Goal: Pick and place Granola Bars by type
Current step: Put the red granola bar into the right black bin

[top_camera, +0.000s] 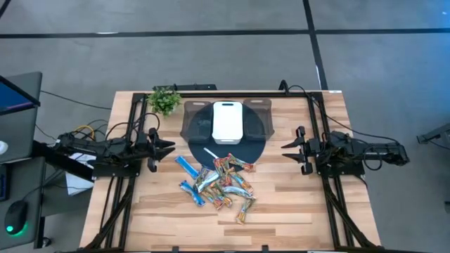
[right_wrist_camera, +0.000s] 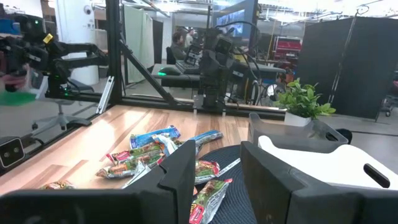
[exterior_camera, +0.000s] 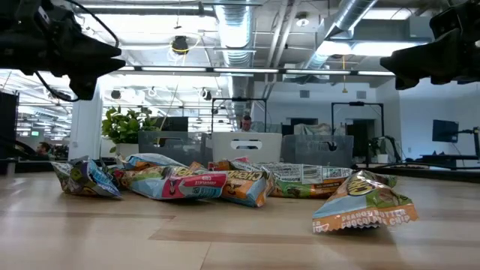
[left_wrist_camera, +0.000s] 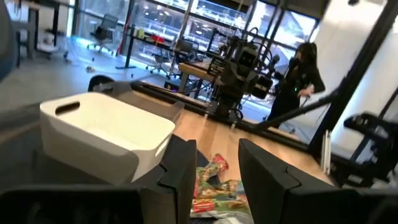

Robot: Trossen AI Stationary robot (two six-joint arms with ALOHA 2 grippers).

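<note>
The granola bars (top_camera: 219, 184) lie in a loose heap on the wooden table near its middle, some blue, some silver-teal, some orange-red and brown. In the low view the granola bars (exterior_camera: 225, 182) rest flat on the table, several overlapping. My left gripper (top_camera: 169, 148) hovers open at the heap's left, above the table. My right gripper (top_camera: 286, 150) hovers open at the heap's right. The left gripper (left_wrist_camera: 214, 180) looks over bars (left_wrist_camera: 214, 186); the right gripper (right_wrist_camera: 217, 177) looks over bars (right_wrist_camera: 149, 152). Neither touches anything.
A white bin (top_camera: 228, 121) stands on a dark round mat (top_camera: 261, 146) behind the heap, with a grey bin (top_camera: 196, 118) on its left and another (top_camera: 259, 114) on its right. A thin white stick (top_camera: 211, 154) lies on the mat. A small plant (top_camera: 164, 100) stands at the far left.
</note>
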